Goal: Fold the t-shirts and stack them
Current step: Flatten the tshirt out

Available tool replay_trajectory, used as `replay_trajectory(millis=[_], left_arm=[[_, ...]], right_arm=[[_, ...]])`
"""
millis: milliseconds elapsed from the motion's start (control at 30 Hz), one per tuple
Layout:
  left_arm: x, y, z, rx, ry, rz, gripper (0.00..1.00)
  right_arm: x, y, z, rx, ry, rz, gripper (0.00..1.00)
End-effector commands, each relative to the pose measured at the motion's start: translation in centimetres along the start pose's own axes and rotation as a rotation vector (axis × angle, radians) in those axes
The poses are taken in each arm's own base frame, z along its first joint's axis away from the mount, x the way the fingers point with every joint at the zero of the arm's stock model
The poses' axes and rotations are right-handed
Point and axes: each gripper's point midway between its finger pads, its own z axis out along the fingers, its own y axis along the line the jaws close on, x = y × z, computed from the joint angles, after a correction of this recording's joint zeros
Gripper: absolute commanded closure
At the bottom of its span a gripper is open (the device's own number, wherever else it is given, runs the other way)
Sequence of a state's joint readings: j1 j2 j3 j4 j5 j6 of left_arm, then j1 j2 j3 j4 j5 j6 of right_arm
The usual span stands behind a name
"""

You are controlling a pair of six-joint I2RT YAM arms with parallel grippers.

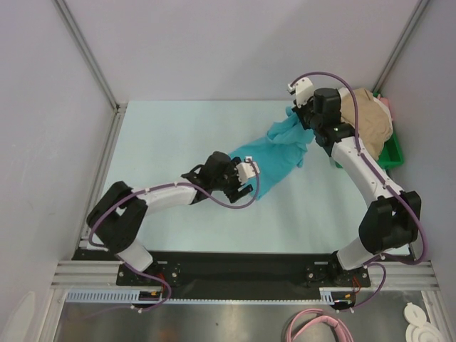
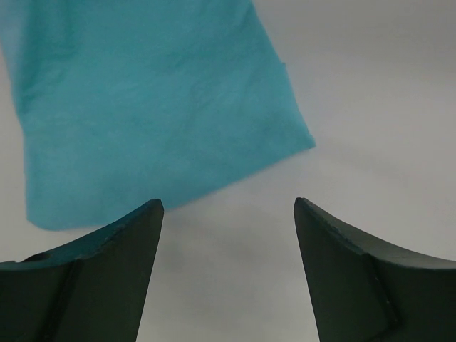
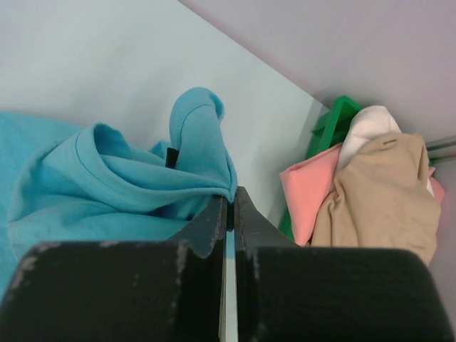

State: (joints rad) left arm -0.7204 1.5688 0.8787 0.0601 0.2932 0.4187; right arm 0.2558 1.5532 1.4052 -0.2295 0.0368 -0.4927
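Pinching a fold of the teal t-shirt [image 3: 107, 178], the right pincer [image 3: 229, 197] is clamped tight, while the left pincer [image 2: 228, 203] gapes wide, empty, above the bench [image 2: 377, 107].

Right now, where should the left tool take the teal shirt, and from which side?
Probably the hem of the teal shirt, straight ahead of the open left tool, coming in low from the near side. That edge lies spread and free on the table, while the right tool pinches the collar end.

Green tray [image 1: 391, 153] largely beneath tan shirt [image 1: 367, 117]; pink shirt [image 3: 304, 192] nearly covered
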Motion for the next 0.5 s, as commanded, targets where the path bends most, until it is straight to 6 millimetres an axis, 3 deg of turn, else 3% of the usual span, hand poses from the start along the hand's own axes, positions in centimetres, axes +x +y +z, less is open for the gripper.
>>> replay_trajectory(millis=[0, 300, 433, 467], left_arm=[[-0.6, 0.2, 2.0, -0.081, 0.034, 0.021, 0.21], [-0.5, -1.0, 6.1, -0.040, 0.089, 0.013, 0.30], [-0.2, -1.3, 7.1, -0.042, 0.102, 0.023, 0.53], [-0.3, -1.3, 7.2, -0.040, 0.097, 0.023, 0.55]], right_arm=[[-1.4, -0.4, -1.1, 0.021, -0.065, 0.024, 1.00], [0.5, -0.4, -0.7, 0.015, -0.042, 0.045, 1.00], [1.6, -0.5, -0.4, 0.020, -0.028, 0.048, 1.00], [1.8, -0.7, -0.5, 0.026, -0.025, 0.051, 1.00]])
